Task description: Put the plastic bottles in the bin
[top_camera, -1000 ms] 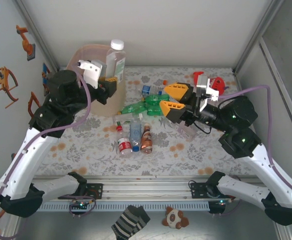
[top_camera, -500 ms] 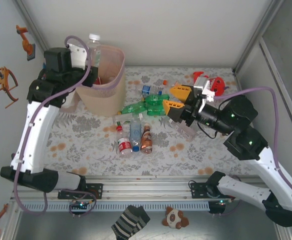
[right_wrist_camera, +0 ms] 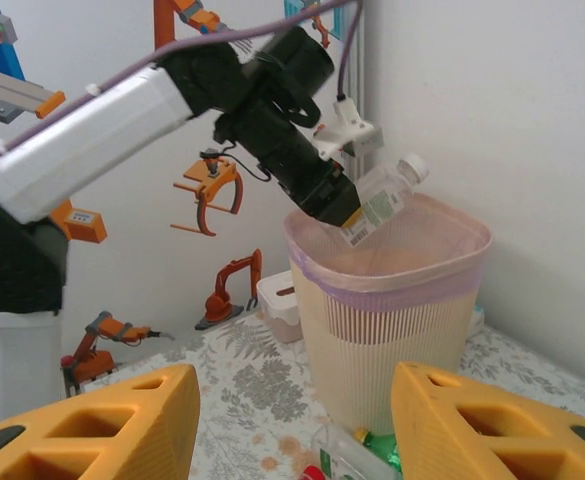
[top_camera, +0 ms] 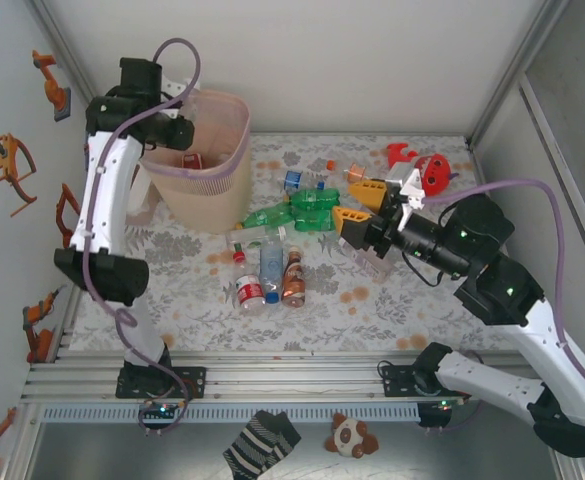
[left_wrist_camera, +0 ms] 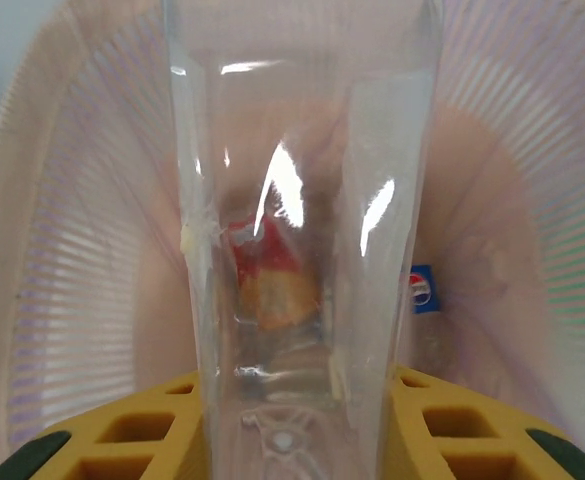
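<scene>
Bottle (right_wrist_camera: 380,203), clear with a white cap, is what we see clamped between the yellow jaws of the left gripper (left_wrist_camera: 292,440). It is held tilted above the rim of the bin (top_camera: 234,105), cap pointing away from the arm. Looking down past it into the bin, we make out a red thing (top_camera: 192,160) at the bottom and a blue label (left_wrist_camera: 422,290) against the wall. The right gripper (top_camera: 358,203) hangs over the table (top_camera: 172,280), jaws wide apart with nothing between them. Just beside it lie green bottles (top_camera: 307,208). Nearer the arms, three bottles (top_camera: 270,278) rest side by side, well apart from the bin.
</scene>
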You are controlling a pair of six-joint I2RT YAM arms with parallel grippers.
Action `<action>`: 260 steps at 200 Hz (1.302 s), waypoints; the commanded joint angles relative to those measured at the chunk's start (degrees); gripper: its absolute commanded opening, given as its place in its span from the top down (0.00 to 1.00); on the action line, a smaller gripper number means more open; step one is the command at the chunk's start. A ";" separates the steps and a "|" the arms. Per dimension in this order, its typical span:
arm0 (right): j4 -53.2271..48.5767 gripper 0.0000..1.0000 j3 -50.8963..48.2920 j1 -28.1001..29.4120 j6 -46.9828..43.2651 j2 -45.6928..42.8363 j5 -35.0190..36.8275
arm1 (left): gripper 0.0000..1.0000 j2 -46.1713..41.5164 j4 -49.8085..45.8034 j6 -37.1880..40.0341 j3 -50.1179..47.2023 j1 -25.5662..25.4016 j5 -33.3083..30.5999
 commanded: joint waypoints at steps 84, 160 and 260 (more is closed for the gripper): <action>-1.20 0.48 0.52 0.27 -1.64 -0.35 0.70 | 0.74 15.29 -12.30 0.23 6.34 3.06 -1.26; -0.03 0.48 -0.66 0.27 -1.11 -0.67 0.42 | 0.71 20.54 -10.63 -0.15 4.88 4.23 -1.53; -5.73 0.48 1.09 0.27 -0.39 -0.29 9.63 | 0.41 17.24 -5.62 -1.66 -0.19 4.62 2.40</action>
